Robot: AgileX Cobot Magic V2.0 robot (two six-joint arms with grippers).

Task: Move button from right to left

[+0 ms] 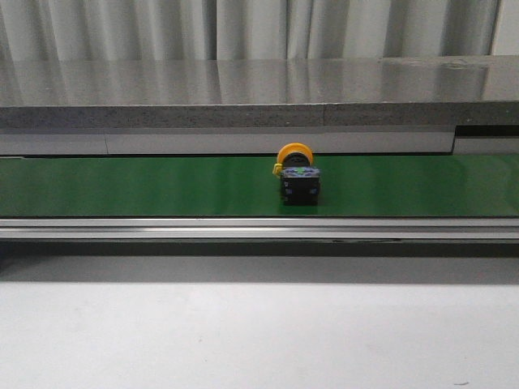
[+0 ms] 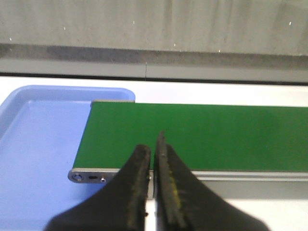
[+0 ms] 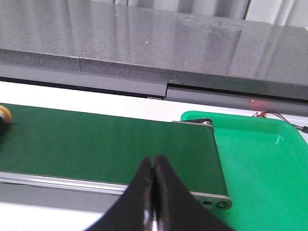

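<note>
**Button rides belt alone, both pincers shut**

The orange-capped push button on its black boxy body [image 1: 298,174] sits on the green conveyor belt [image 1: 146,186], just right of centre frame in the front view. The left pincer [image 2: 154,159] and right pincer [image 3: 153,175] hang pressed together, empty, at the belt's ends. Top-heavy, the button could tip, or slip past into the blue tray [image 2: 33,139] before a pincer parts.

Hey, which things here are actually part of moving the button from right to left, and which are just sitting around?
Part of the job:
- button, on the green belt
- left hand, shut, empty
- right hand, shut, empty

Just around:
- blue tray at the belt's left end
- green tray at its right end
- grey counter behind
</note>
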